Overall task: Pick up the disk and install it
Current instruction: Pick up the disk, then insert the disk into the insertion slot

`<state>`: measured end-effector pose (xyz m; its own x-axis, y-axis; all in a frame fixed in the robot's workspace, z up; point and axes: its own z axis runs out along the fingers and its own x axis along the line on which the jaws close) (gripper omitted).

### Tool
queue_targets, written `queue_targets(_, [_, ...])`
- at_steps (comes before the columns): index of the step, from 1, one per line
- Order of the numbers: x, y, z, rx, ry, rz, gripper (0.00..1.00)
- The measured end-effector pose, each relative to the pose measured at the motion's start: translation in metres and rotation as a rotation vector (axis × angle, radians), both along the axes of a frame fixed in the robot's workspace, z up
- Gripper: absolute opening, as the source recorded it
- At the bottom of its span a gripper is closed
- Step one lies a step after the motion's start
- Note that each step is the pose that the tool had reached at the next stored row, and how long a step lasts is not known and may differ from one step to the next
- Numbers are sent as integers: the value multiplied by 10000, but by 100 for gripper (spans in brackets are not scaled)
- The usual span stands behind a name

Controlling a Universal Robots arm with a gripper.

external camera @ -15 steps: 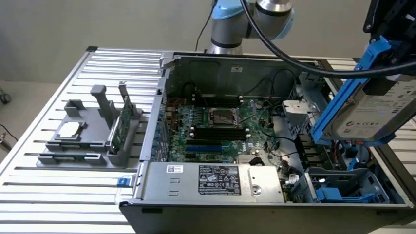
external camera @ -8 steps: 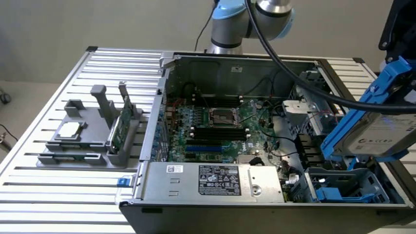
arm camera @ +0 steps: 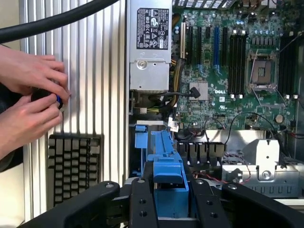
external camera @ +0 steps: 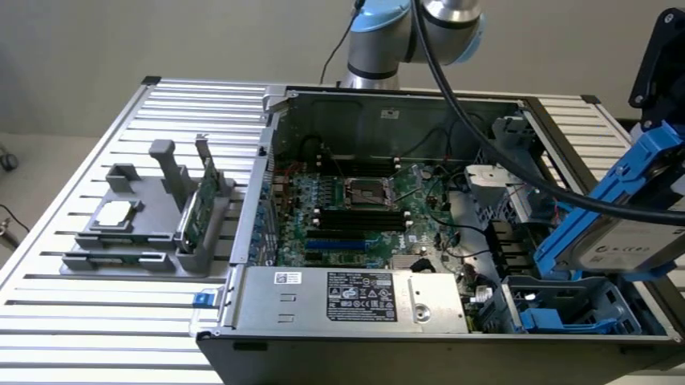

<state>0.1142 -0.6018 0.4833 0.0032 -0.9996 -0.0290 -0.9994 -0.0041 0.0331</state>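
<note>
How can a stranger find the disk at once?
Find the open computer case on the ribbed table. Above its corner at the exterior view's right, the gripper holds the disk tilted. It alone is a silver slab with a white label in a blue frame.

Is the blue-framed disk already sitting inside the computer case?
No, the gripper holds the disk in the air above the open computer case, at the exterior view's right.

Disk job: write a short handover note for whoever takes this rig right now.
Gripper: shut on the disk's blue frame.
Disk: held tilted in the air above the drive bay, at the end of the computer case on the exterior view's right.
Done: disk picked up.
Left: disk not yet in the bay.
Note: a person's hands are beside the case.
</note>
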Motion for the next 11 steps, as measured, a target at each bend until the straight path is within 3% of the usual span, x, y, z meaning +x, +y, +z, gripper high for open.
queue_targets(4, [1, -2, -46, 2, 55, 2, 33])
queue_targets(11, [1, -3, -91, 6, 57, 15, 33])
